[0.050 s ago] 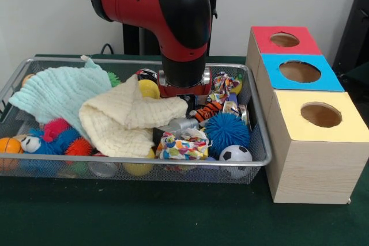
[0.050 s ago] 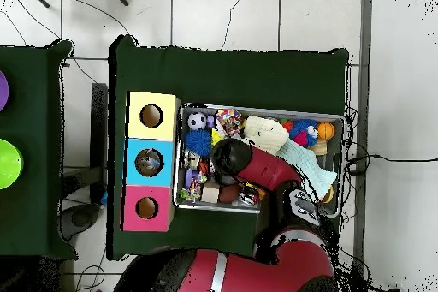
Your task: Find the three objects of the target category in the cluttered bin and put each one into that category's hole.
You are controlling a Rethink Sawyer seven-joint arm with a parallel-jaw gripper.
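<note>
A dark green cloth-covered table (image 1: 173, 223) is standing before a pale wall, carrying a silver wire mesh bin (image 1: 253, 168) and a row of three wooden boxes with round holes. The red and black arm's gripper (image 1: 183, 97) is reaching down into the bin's middle; its fingers are hiding behind the clutter, so whether it is clamping anything cannot be told. Just beside it, on the picture's left, a cream folded cloth (image 1: 124, 119) is lying, with a mint green cloth (image 1: 60, 93) further out. Below the gripper, toward the camera, a multicoloured crumpled wrapper (image 1: 183, 145), a blue spiky ball (image 1: 226, 131) and a small soccer ball (image 1: 235, 155) are resting. The yellow-topped box (image 1: 320, 116), blue-topped box (image 1: 298, 73) and red-topped box (image 1: 284, 40) are sitting outside the bin, to the picture's right.
</note>
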